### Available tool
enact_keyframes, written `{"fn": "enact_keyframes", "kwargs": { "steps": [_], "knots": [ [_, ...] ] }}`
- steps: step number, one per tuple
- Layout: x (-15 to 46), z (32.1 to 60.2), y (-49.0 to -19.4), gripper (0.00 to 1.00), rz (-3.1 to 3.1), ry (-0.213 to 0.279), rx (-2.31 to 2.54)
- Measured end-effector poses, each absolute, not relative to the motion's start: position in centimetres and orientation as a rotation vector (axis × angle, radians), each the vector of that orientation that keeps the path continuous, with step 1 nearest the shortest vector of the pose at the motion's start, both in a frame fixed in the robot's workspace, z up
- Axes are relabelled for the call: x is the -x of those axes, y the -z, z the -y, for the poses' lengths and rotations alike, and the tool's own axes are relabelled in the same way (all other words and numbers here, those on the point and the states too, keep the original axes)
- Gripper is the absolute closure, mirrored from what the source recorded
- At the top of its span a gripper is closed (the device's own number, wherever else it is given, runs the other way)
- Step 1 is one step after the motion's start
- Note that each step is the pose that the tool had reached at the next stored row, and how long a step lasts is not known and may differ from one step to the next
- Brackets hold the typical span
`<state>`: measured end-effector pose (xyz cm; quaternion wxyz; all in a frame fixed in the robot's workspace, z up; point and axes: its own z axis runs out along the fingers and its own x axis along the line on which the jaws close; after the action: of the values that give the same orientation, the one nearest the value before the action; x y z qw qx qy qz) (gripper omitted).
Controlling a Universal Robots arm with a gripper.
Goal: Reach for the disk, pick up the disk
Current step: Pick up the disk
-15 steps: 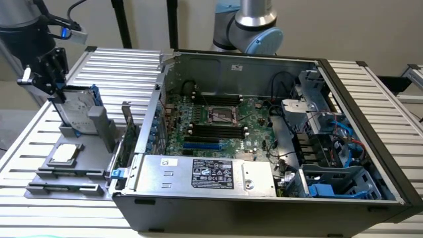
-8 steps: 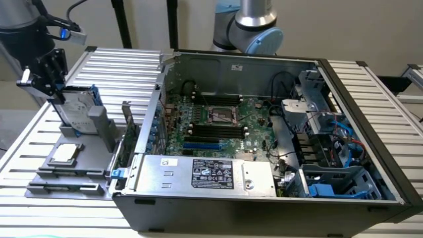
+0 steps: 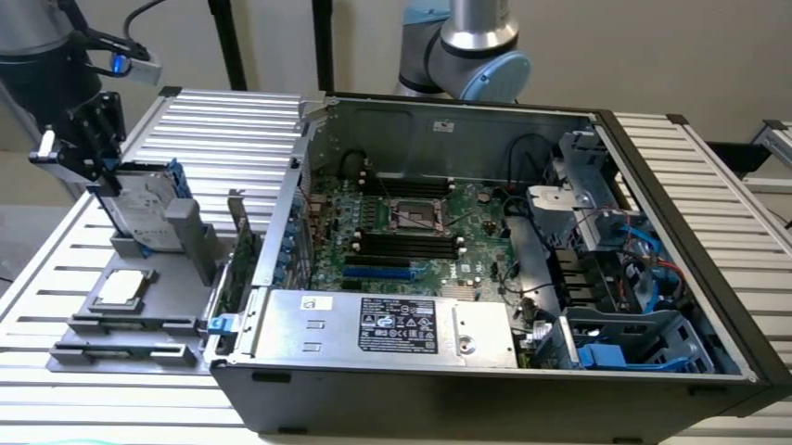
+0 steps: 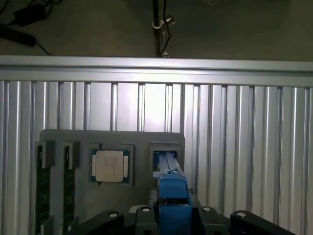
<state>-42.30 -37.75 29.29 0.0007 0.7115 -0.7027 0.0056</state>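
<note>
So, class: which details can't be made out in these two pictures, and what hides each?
Disk top edge: exterior view, covered by the gripper.
Disk label: wrist view, disk is edge-on, showing its blue caddy.
Chip markings: wrist view, too small to read.
Silver box label text: exterior view, too small.
Grey holder: wrist view, cut off by the picture's edge.

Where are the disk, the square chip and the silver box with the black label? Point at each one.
the disk [image 3: 141,209]: exterior view, on its pale flat face.
the square chip [image 4: 111,165]: wrist view, middle of its metal lid.
the silver box [image 3: 393,324]: exterior view, on its black label.
</note>
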Motion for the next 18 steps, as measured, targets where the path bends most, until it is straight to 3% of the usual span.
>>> {"fn": "enact_keyframes", "kwargs": {
  "steps": [11,18],
  "knots": [
    [42.3,37.8,-29.6,0.67,2.206,-0.017,-2.234],
    [42.3,37.7,-31.8,0.67,2.206,-0.017,-2.234]
  ]
}}
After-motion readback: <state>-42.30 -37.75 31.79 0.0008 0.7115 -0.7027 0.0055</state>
